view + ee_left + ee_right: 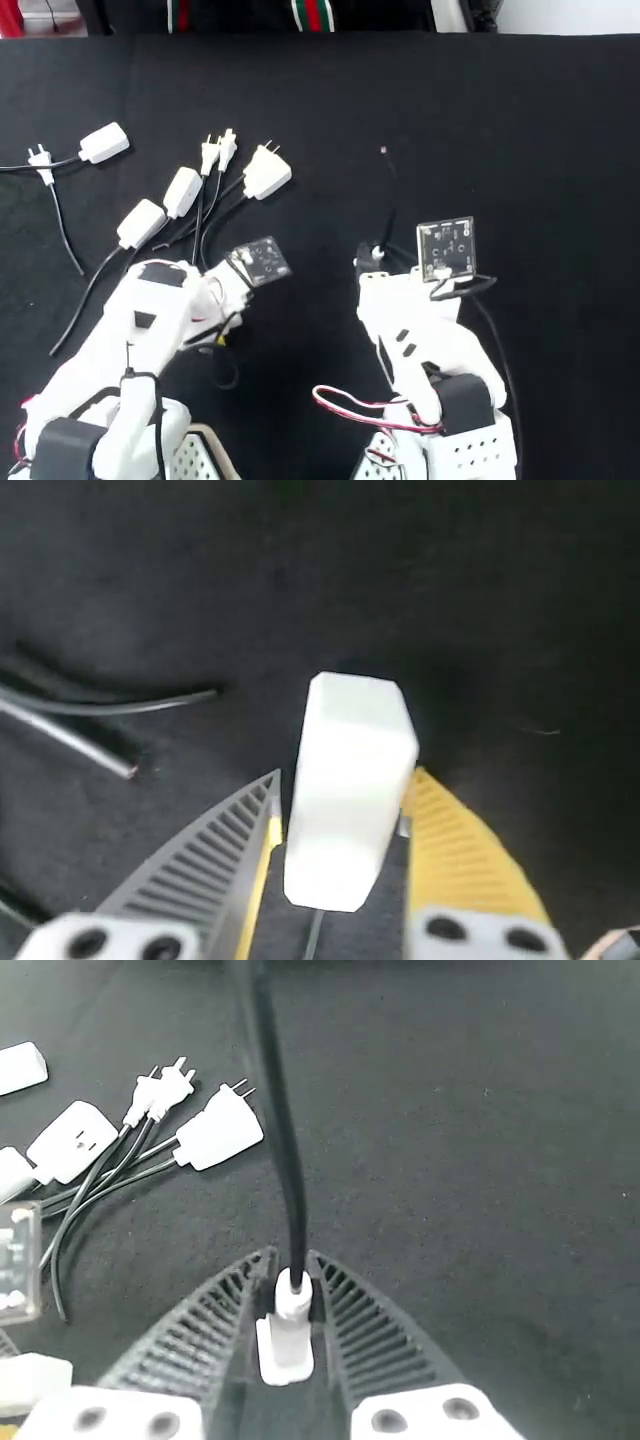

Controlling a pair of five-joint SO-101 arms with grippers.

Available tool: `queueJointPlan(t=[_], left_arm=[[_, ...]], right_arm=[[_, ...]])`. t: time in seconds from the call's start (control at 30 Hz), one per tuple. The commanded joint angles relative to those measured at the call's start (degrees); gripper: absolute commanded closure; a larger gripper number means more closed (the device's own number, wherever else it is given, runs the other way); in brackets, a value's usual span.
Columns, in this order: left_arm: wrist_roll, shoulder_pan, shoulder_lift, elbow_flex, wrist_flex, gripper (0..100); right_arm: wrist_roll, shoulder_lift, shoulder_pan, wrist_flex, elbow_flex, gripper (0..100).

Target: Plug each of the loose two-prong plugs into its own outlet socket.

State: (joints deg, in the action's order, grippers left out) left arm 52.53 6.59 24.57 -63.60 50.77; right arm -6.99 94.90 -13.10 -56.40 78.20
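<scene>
Between the two arms, low over the black tabletop (500, 120), is the gap that matters. The right claw (290, 1256) is clamped on a small white plug (285, 1338), and the left claw (345, 780) is closing around a white socket block (350, 750), so only one half of one pairing is already in a grip. Seen from the right wrist, the plug's black cord (275, 1110) runs straight out ahead of the fingers, which puts the plug's long axis in line with the claw. Its prongs are hidden, and by my reading they point back toward the wrist rather than outward. The socket block likewise lies lengthways between the left fingers, its free end sticking out past the tips. No slots can be made out on the faces that show, so I cannot tell which face takes the prongs. From above, the left arm's wrist stands apart to the left of the right claw, the two roughly level. The socket block therefore lies to the right claw's left, and I judge the join will need one axis turned to meet the other. Farther out on the left lie the other loose plugs (218, 152) and the spare sockets (183, 190), nearer the left arm and ungripped.
</scene>
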Motion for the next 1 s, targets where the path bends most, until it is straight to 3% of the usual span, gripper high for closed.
queueJointPlan(t=[0.0,0.17,0.5,0.83,0.97], left_arm=[[-2.8,0.7,-0.4,1.6,-0.7,86],[-10.1,1.0,5.3,3.6,0.8,97],[-19.2,6.3,15.1,10.2,1.8,97],[-19.3,11.5,-6.9,10.7,-14.0,94],[-19.0,10.9,-13.9,13.5,-14.1,93]], right_arm=[[-0.4,-0.4,0.8,-0.2,-3.6,98.7],[-0.4,-0.4,1.0,-0.2,-3.7,98.7],[-0.4,-0.4,1.1,-0.5,-3.9,98.7],[-0.4,0.0,4.0,-1.2,-4.1,98.7],[-0.4,0.0,4.0,-1.3,-4.1,98.7]])
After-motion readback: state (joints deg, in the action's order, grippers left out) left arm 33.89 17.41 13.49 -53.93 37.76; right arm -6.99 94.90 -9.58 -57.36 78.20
